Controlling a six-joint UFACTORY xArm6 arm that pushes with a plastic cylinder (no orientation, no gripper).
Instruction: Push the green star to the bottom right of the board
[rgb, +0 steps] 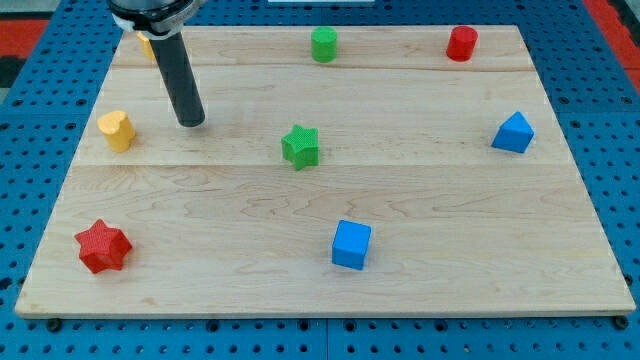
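The green star (300, 146) lies near the middle of the wooden board (440, 230). My tip (191, 122) rests on the board at the upper left, well to the left of the green star and slightly above it, apart from it. The yellow block (116, 130) lies just left of my tip, not touching.
A green cylinder (323, 45) and a red cylinder (461, 44) sit along the top edge. A blue block (513, 133) is at the right. A blue cube (351, 244) lies below the star. A red star (102, 246) is at the bottom left. An orange-yellow block (147, 46) is partly hidden behind the rod.
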